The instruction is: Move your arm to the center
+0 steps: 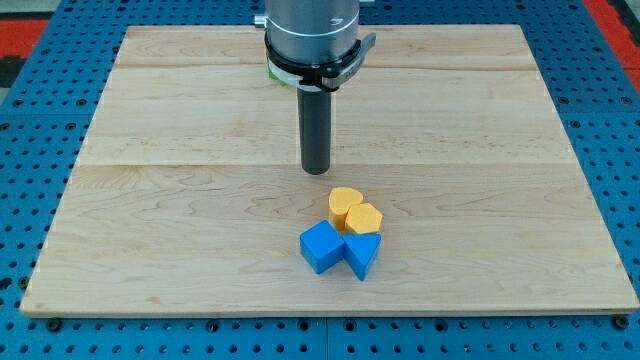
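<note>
1. A pale wooden board [150,200] fills most of the view, on a blue pegboard surround [40,150].
2. My arm's grey housing [310,30] enters from the view's top, with something green half hidden behind it.
3. My rod ends at my tip [316,171], near the board's middle; I have no pincer, so I hold nothing.
4. Just below my tip sit four touching blocks: a yellow heart [344,204], a yellow block [365,219], a blue cube [321,246] and a blue wedge [363,255].
5. I judge centring nearly complete; at most a tiny nudge, clear of the blocks.

My tip [316,170] mid-board, above yellow blocks [355,211]
</note>
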